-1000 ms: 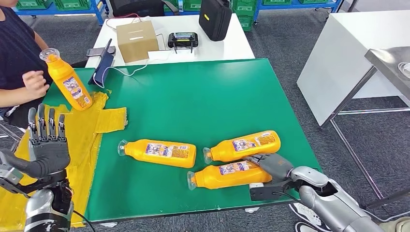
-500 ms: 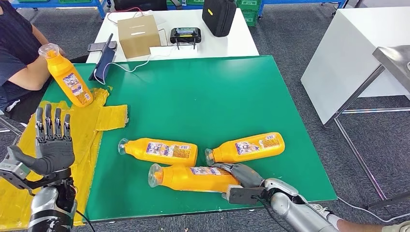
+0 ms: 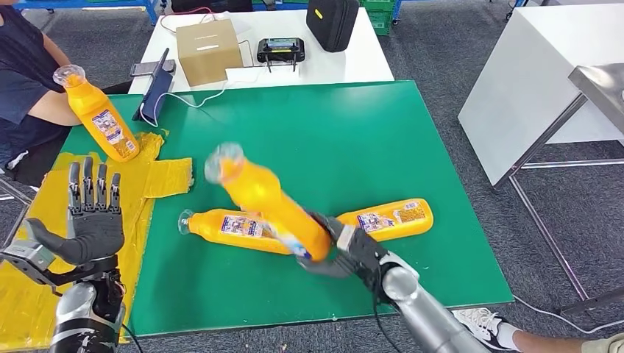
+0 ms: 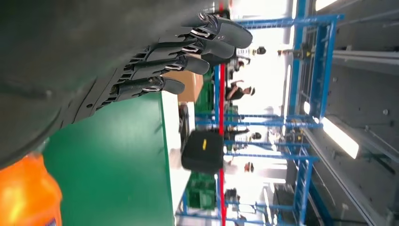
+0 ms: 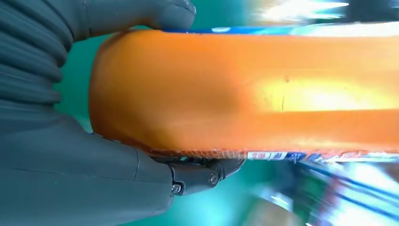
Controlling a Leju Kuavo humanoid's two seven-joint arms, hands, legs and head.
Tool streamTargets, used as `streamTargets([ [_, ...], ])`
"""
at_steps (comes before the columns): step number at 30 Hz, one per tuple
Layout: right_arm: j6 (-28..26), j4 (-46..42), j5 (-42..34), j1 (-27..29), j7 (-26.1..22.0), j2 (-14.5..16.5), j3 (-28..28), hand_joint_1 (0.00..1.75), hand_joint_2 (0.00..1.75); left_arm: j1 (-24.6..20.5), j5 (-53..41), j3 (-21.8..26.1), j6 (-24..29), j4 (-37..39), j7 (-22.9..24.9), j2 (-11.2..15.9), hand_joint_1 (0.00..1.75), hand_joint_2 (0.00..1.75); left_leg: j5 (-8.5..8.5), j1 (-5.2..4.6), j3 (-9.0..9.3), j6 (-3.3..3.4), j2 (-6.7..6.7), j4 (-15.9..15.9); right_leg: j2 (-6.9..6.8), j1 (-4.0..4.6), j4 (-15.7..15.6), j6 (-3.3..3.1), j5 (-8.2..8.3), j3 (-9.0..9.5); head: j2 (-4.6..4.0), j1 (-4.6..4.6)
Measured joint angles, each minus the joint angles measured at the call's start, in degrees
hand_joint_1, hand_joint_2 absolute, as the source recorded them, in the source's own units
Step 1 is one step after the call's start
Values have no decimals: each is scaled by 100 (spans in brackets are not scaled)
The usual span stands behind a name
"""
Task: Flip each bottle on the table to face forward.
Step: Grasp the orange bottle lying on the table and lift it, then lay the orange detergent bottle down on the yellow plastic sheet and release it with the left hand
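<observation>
My right hand (image 3: 344, 252) grips the base of an orange bottle (image 3: 266, 199) and holds it tilted up off the green table (image 3: 346, 147), cap end raised toward the far left. The right wrist view shows the thumb and fingers (image 5: 202, 173) wrapped around the same orange bottle (image 5: 263, 94). Two more orange bottles lie flat: one (image 3: 221, 226) partly behind the lifted one, one (image 3: 394, 218) to its right. By a person at the far left, another orange bottle (image 3: 99, 118) stands upright. My left hand (image 3: 90, 213) is raised at the left, fingers straight and apart, holding nothing.
A yellow cloth (image 3: 154, 180) covers the table's left edge. Beyond the green table stands a white table (image 3: 353, 62) with a cardboard box (image 3: 206, 50), a controller (image 3: 278, 50) and a black case (image 3: 329, 22). A tablet (image 3: 153, 99) leans at the far left corner. Another white table (image 3: 530, 73) stands to the right.
My right hand has lifted the near bottle off the table and swung its cap end up and leftward; before, it lay flat. The left hand stays raised. The camera shifted slightly.
</observation>
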Motion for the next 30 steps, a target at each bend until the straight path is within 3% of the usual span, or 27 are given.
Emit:
streamTargets([
  [4, -84, -236, -488, -564, 346, 455, -271, 175, 175, 4, 140, -219, -173, -133, 232, -82, 0, 175, 12, 0, -19, -1, -30, 0, -28, -1, 2, 0, 0, -7, 0, 4],
  [11, -736, 145, -191, -1700, 763, 1050, -357, 175, 175, -117, 248, -902, -248, -234, 575, -246, 0, 175, 22, -12, -45, 14, -43, 2, -36, -13, 2, 13, 9, -28, 0, 4],
  [19, -886, 731, 117, -2359, 1047, 1411, -254, 175, 175, -207, 399, -1255, -280, -240, 588, -254, 0, 175, 22, -15, -50, 14, -51, 3, -44, -11, 2, 13, 8, -30, 0, 3],
  [30, -392, 2223, 981, -2873, 1329, 1878, 686, 175, 175, -345, 543, -1476, -323, -252, 655, -255, 0, 175, 23, -14, -53, 13, -53, 2, -47, -10, 3, 13, 8, -33, 0, 3],
])
